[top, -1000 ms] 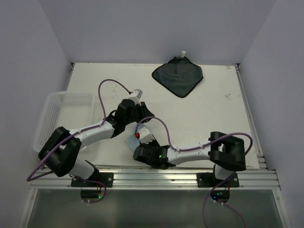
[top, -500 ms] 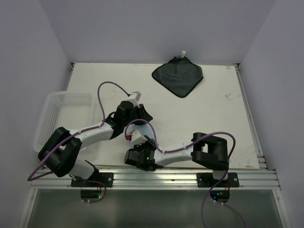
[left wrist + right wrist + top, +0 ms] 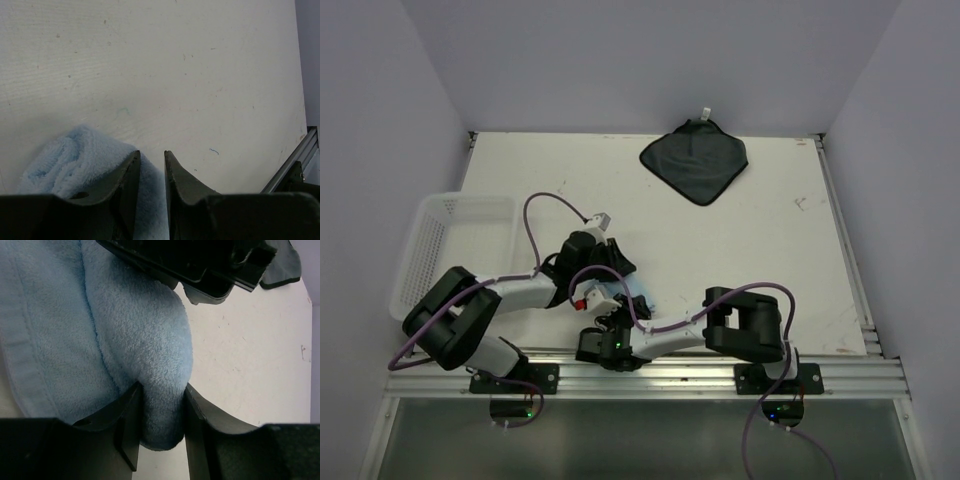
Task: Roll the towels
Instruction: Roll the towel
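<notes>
Left and right jaws, each narrowly parted, pinch the blue towel (image 3: 60, 315).

1. The left arm (image 3: 515, 288) and right arm (image 3: 665, 340) are slim white links with chunky black housings (image 3: 748, 322) at the joints.
2. A thin purple cable (image 3: 548, 203) loops off each arm.
3. The bases (image 3: 515, 380) are flat black plates, and a tiny green light (image 3: 528, 411) glows below each.
4. A small white block (image 3: 599, 218) tops the left wrist, and a red spot (image 3: 582, 302) marks the right wrist.
5. The left gripper (image 3: 151, 156) has dark, matte fingers (image 3: 127, 185) that taper to blunt tips.
6. The right gripper (image 3: 162, 389) looks the same.
</notes>
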`<state>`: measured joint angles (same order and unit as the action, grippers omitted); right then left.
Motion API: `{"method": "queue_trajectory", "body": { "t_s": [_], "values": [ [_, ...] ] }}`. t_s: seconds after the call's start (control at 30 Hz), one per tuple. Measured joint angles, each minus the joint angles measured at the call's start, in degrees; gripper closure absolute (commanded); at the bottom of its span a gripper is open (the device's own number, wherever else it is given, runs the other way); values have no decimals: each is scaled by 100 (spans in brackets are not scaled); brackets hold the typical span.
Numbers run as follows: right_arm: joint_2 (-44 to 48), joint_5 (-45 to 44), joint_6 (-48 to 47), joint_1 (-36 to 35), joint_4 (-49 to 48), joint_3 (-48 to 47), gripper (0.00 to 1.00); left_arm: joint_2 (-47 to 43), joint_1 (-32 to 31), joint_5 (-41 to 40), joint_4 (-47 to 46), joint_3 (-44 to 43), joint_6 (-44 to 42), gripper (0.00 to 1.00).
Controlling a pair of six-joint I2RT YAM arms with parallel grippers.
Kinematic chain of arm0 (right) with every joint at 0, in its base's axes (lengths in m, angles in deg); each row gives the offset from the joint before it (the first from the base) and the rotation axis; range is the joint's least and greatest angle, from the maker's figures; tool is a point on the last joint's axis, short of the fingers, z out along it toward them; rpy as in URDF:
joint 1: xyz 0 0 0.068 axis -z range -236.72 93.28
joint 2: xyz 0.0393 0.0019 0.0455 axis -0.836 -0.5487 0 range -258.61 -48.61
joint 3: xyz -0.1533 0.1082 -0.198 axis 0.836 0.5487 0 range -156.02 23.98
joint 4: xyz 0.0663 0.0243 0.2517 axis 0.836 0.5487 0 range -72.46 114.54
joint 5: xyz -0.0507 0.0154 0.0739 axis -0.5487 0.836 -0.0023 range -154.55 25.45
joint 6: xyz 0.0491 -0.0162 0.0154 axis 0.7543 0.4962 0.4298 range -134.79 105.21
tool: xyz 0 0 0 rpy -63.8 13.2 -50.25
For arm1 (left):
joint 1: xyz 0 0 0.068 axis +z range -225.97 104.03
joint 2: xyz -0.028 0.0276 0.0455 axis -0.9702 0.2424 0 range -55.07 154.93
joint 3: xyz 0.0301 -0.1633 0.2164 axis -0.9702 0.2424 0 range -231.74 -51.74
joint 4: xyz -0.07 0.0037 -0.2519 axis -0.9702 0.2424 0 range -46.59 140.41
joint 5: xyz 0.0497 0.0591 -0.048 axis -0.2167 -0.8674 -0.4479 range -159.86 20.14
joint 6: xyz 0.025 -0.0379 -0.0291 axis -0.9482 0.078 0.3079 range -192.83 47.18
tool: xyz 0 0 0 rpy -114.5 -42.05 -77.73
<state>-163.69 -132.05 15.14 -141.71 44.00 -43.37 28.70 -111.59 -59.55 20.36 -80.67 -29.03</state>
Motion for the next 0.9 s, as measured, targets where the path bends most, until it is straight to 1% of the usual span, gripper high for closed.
{"method": "queue_trajectory", "body": {
  "t_s": [0.1, 0.27, 0.37, 0.47, 0.73, 0.9],
  "values": [
    [0, -4, 0, -9, 11, -2, 58, 79, 0, 0, -256, 120, 61, 70],
    [63, 66, -2, -9, -22, 48, 48, 155, 0, -4, -627, 299, 131, 70],
    [330, 269, 2, -9, -63, 208, 42, 157, 0, -4, -695, 350, 164, 70],
    [791, 501, -2, -9, -173, 455, 38, 173, 0, -7, -737, 356, 164, 70],
    [2111, 1073, -24, -9, -538, 1058, 34, 227, 26, -7, -778, 352, 164, 70],
    [3117, 1930, -63, 33, -935, 1600, 33, 260, 26, -4, -789, 334, 164, 70]
  ]
}}
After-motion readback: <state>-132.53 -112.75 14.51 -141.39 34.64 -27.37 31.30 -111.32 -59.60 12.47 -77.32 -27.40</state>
